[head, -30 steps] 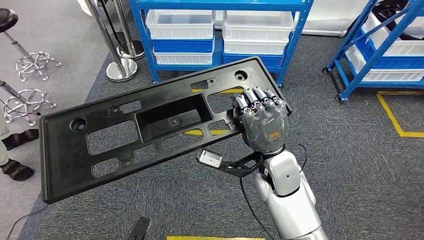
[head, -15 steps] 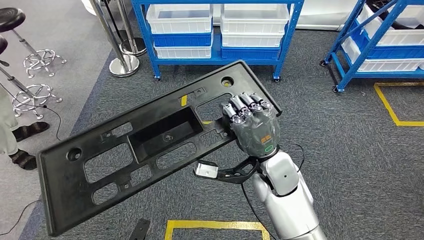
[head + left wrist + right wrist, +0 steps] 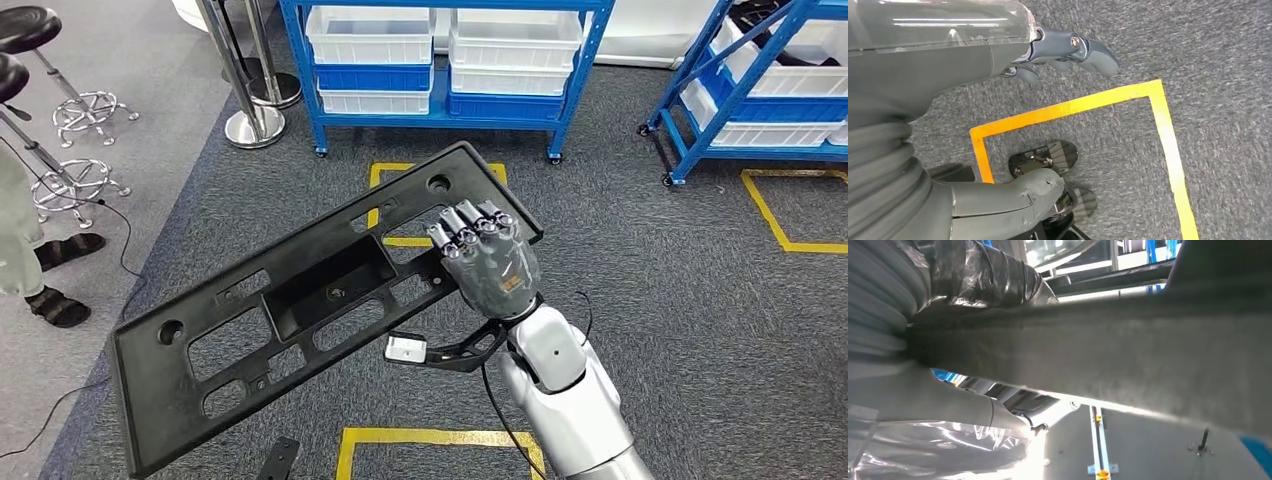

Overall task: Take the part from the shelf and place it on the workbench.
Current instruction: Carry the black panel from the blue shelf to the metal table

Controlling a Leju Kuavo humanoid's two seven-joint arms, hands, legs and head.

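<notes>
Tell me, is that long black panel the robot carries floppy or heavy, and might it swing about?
The black panel probably is stiff: the right hand grips it near one end, yet it stays straight along its whole length. It looks fairly light for its size, being thin plastic with many cut-outs. Held so far off centre, the long free end would likely swing or twist in the grip.

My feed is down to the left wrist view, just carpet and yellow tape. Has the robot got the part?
Observer: Yes. The right hand grips a long black plastic panel near one end.
Operator: Anything else supporting it?
Observer: No. From the hand it stretches toward the robot's left, free above the carpet.
Operator: What's ahead?
Observer: A blue shelf unit with white bins stands beyond the panel.
</notes>
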